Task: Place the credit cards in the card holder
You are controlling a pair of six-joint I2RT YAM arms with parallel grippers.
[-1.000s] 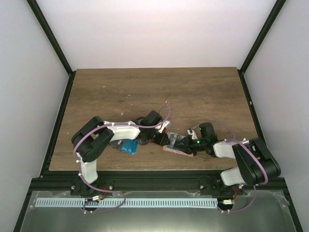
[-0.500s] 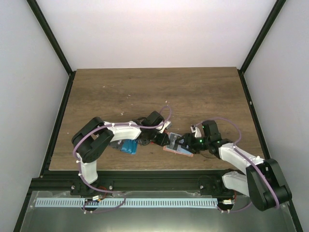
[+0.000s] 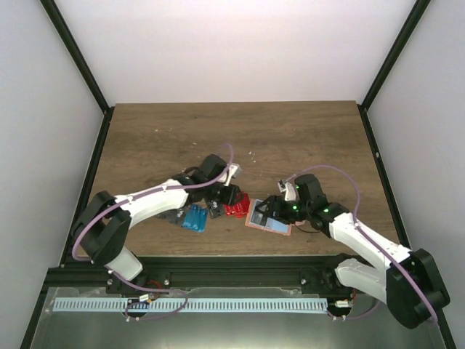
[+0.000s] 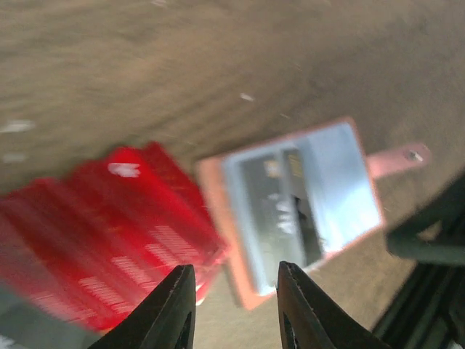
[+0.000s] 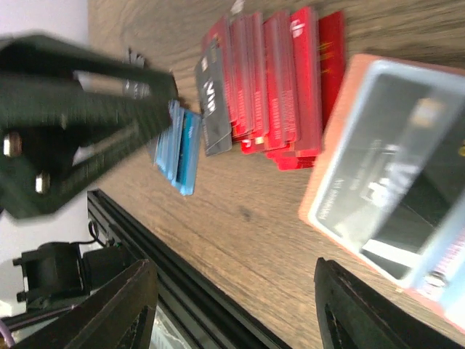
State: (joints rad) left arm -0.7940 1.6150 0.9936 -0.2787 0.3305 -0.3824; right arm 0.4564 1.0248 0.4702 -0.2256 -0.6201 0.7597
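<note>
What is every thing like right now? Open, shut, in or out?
card holder, open, lying flat on the table.
grey card, inside the card holder.
red cards, out, spread in a row on the table.
blue cards, out, on the table.
left fingers, open, empty.
right fingers, open, empty.

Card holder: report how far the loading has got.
Done: one dark card looks seated in the open card holder. In hand: nothing; both pairs of jaws stand open and empty. Left: the red cards, blue cards and another dark card lie loose beside it.
</note>
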